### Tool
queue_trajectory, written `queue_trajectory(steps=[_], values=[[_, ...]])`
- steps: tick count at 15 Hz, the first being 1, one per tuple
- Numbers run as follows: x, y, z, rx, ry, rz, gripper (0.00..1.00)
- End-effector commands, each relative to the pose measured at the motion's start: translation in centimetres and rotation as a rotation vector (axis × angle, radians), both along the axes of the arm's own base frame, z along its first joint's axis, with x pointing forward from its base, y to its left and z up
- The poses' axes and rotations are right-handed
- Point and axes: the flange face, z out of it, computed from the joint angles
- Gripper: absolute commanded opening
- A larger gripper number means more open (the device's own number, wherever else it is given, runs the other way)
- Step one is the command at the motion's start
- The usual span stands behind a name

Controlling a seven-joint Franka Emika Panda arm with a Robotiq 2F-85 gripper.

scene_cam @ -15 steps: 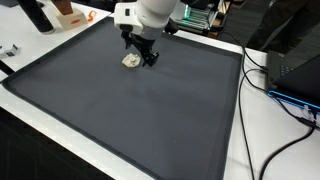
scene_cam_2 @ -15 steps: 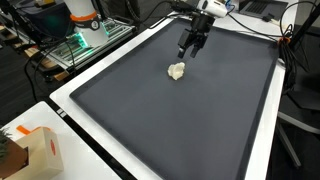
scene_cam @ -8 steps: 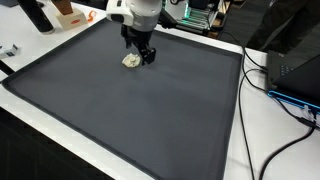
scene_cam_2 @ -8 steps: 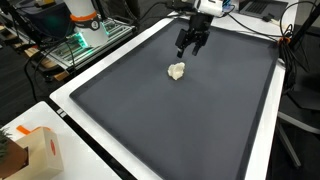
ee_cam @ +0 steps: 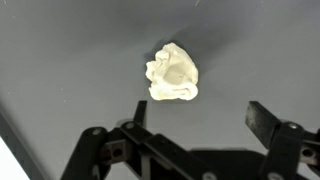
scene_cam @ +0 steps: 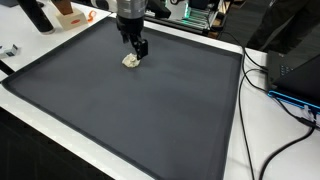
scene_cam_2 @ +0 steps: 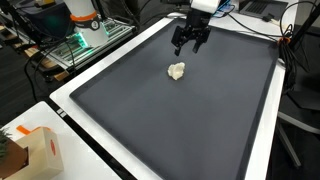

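A small crumpled cream-white lump (scene_cam: pixel 131 61) lies on the dark grey mat (scene_cam: pixel 150 110) near its far side, also seen as the lump (scene_cam_2: pixel 177 71) on the mat (scene_cam_2: pixel 190 120). My gripper (scene_cam: pixel 140 48) hangs above the mat just beside the lump, apart from it, and shows as the gripper (scene_cam_2: pixel 189 43) farther back. In the wrist view the lump (ee_cam: pixel 172 73) sits ahead of the gripper (ee_cam: pixel 198 112), whose jaws stand wide open with only bare mat (ee_cam: pixel 80 60) between them.
A white table border (scene_cam: pixel 236 110) frames the mat. Black cables (scene_cam: pixel 275 85) and a dark device lie beside it. An orange-and-white carton (scene_cam_2: pixel 35 150) stands at one corner. Electronics with green boards (scene_cam_2: pixel 85 40) sit behind the mat's far edge.
The arm has risen and drawn back from the lump, and the gripper has turned about its axis. The lump has not moved. The jaws stay open.
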Motion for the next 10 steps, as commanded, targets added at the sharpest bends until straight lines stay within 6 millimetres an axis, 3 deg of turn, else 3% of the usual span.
queue_trajectory(steps=[1,10], values=[[-0.9,-1.1,2.0,0.059,-0.003,-0.026,1.00],[-1.0,-3.5,8.3,0.085,-0.077,-0.086,1.00]])
